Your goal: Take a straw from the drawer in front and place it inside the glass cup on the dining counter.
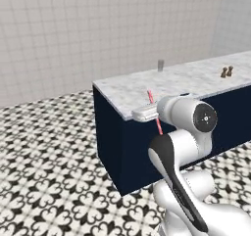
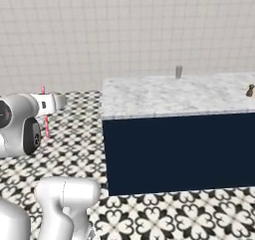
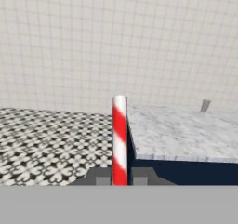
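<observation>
From the left base view the gripper [image 1: 149, 112] pinches the straw [image 1: 155, 111] short of the dining counter [image 1: 186, 81] — the glass cup [image 1: 160, 65] stands far back, contents unclear. The right base view shows the straw upright. In the hand view it rises between the fingertips [image 3: 102, 180].

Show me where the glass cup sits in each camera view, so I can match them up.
Left base view: glass cup upper middle, at the counter's far edge.
Right base view: upper right of centre, same far edge.
Hand view: right of centre, tilted.
Shared landmark: the straw.
</observation>
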### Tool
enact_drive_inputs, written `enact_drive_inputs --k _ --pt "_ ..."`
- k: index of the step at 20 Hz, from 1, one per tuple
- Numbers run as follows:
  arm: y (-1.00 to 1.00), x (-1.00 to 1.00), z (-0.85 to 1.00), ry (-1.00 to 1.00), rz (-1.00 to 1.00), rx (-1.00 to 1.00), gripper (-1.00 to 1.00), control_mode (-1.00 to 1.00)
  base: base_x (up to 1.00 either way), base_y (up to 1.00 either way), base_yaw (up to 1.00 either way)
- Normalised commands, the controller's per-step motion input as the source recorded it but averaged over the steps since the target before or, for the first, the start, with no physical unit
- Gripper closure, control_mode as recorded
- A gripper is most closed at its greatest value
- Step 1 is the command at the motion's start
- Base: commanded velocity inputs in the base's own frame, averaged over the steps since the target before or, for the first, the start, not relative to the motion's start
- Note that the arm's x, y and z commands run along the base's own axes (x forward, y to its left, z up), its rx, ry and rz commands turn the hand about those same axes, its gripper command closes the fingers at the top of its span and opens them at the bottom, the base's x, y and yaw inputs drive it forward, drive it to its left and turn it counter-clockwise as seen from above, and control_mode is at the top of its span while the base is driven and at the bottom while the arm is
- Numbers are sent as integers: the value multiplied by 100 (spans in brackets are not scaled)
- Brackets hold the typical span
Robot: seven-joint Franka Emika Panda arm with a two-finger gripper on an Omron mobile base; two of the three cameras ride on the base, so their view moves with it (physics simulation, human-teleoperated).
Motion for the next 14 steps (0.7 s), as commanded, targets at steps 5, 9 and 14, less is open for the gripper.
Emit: enact_drive_inputs --k 5,9,14 --pt "0 0 0 0 0 0 100 100 37 100 -27" --pt "0 0 0 0 0 0 100 100 40 100 -35" --pt "0 0 0 0 0 0 100 100 47 100 -39"
